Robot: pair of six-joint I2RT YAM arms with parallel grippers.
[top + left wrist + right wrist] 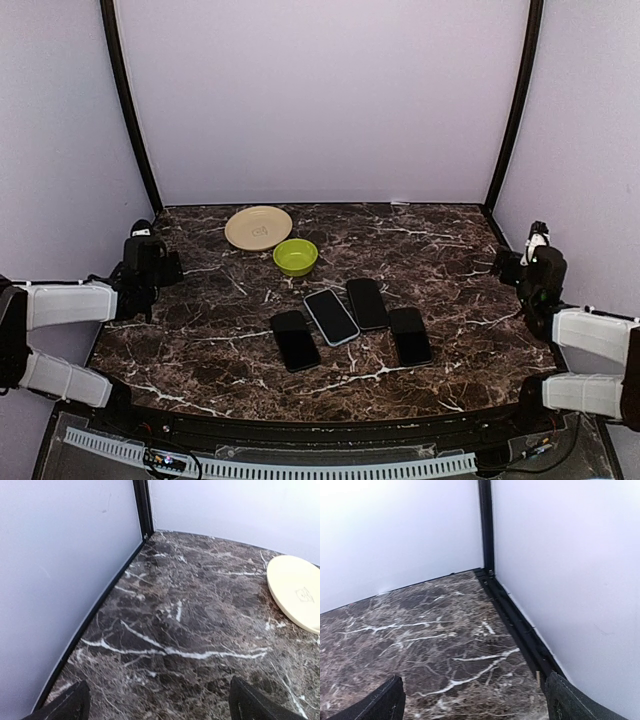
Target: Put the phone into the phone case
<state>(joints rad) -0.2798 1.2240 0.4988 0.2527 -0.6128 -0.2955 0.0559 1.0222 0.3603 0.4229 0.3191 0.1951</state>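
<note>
Phone case (349,341), pale lavender-blue, lies flat near the middle of the bench (200,300), its light rim framing a dark glossy face. That face looks like the phone (331,316) already seated inside, screen up, so I judge the task finished or very nearly so. Three bare black phones sit around it: one (295,340) just beside it towards the near edge, one (367,303) close on its right, and one (410,335) further right. None appears to touch another.

Neither arm is near them. The left gripper (159,706) hovers by the left edge with fingers spread wide and nothing between them. The right gripper (476,704) is by the right edge, also wide apart and empty. That placement probably keeps the arms out of the overhead camera's line to the phones.

A cream plate (258,227) and a green bowl (295,256) stand towards the far edge, left of centre and apart from the phones.

Dark brown marble with white veining covers the bench. Plain pale lilac walls enclose it, with black posts at the far corners.
</note>
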